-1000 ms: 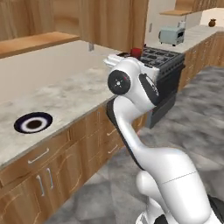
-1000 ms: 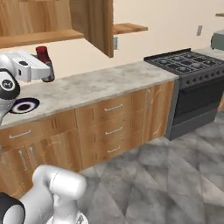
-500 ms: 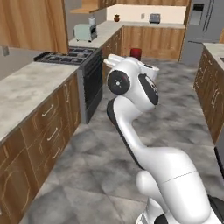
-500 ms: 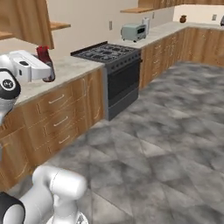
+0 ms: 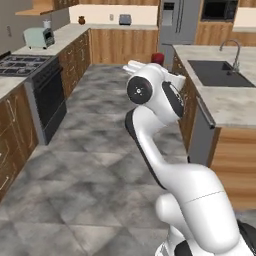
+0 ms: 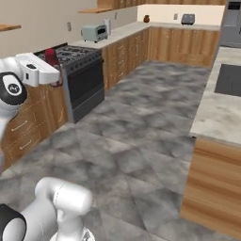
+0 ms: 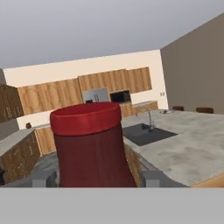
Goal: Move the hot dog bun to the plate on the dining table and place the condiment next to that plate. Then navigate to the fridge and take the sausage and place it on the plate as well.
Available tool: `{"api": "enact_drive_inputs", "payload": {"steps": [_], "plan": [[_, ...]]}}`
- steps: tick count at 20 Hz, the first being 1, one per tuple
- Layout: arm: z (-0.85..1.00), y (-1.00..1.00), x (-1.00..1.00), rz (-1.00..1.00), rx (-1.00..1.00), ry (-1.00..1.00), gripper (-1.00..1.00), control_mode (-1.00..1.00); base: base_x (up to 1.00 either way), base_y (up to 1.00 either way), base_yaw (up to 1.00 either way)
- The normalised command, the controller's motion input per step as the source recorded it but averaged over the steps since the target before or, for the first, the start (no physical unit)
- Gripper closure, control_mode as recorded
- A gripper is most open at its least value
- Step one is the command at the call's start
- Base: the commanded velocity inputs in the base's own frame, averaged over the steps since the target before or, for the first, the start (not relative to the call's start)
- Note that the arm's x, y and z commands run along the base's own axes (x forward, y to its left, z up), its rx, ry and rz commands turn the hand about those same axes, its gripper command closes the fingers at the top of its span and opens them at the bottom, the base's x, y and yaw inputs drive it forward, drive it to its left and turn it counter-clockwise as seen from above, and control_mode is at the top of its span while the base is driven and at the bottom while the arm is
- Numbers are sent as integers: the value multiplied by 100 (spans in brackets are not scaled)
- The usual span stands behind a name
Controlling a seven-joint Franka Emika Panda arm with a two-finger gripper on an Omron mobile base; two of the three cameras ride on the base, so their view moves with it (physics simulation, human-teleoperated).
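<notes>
My gripper [image 7: 97, 178] is shut on the condiment [image 7: 89, 148], a dark red-brown bottle with a red cap that stands upright between the two fingers. From the left base view its red cap [image 5: 158, 58] peeks out behind the white hand. In the right base view the condiment [image 6: 52, 58] sits in the gripper [image 6: 54, 67] at the far left, held in the air. The dining table [image 5: 227, 102], a marbled island with wooden sides and a sink, lies to the right. The fridge [image 5: 177, 22] stands grey at the back. The plate, the hot dog bun and the sausage are out of view.
A black stove [image 6: 77, 70] and wooden cabinets line the left wall, with a toaster [image 5: 39, 37] on the counter behind. Open grey tiled floor [image 6: 141, 122] stretches between that row and the island. The sink faucet [image 7: 148, 116] rises from the island top.
The whole scene has swung as the base turned: the counter with the navy-rimmed plate left view, then the stove slid aside and the island came in. The bottle stays in the grip.
</notes>
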Motion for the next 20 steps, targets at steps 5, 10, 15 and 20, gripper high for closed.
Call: {"api": "enact_drive_inputs", "payload": {"steps": [5,10,15,20], "plan": [[0,0,0,0,0,0,100,100,-32,-100,-22],[0,0,0,0,0,0,100,100,-25,-100,-15],[0,0,0,0,0,0,100,100,-22,-100,-9],[0,0,0,0,0,0,100,100,-10,-100,-5]]}}
